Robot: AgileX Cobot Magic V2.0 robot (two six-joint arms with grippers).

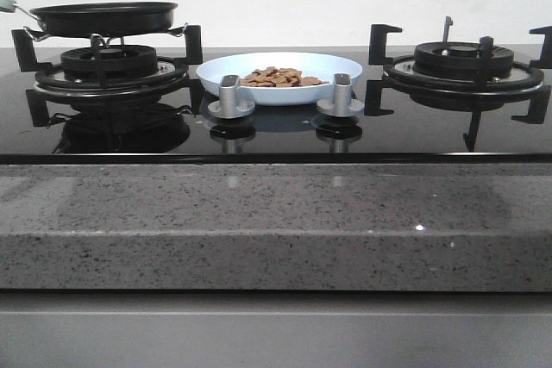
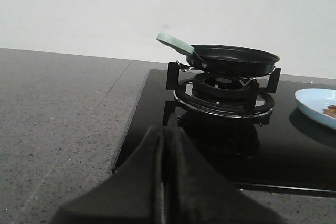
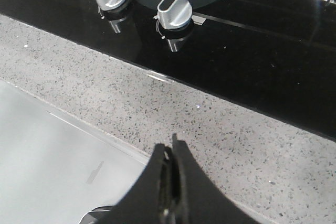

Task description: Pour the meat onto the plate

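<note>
Resting between two burners, one plate [image 1: 279,67] holds one meat heap [image 1: 278,77]; both hands [image 2: 164,182] [image 3: 170,182] pressed together.

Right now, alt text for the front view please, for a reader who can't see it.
A pale blue plate holding a heap of reddish-brown meat sits on a black glass stovetop between two burners, behind two silver knobs. A black frying pan rests on the left burner; the right burner is bare. No end effector appears.

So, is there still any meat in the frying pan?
No, the frying pan looks empty in the left wrist view; the meat lies on the plate.
</note>
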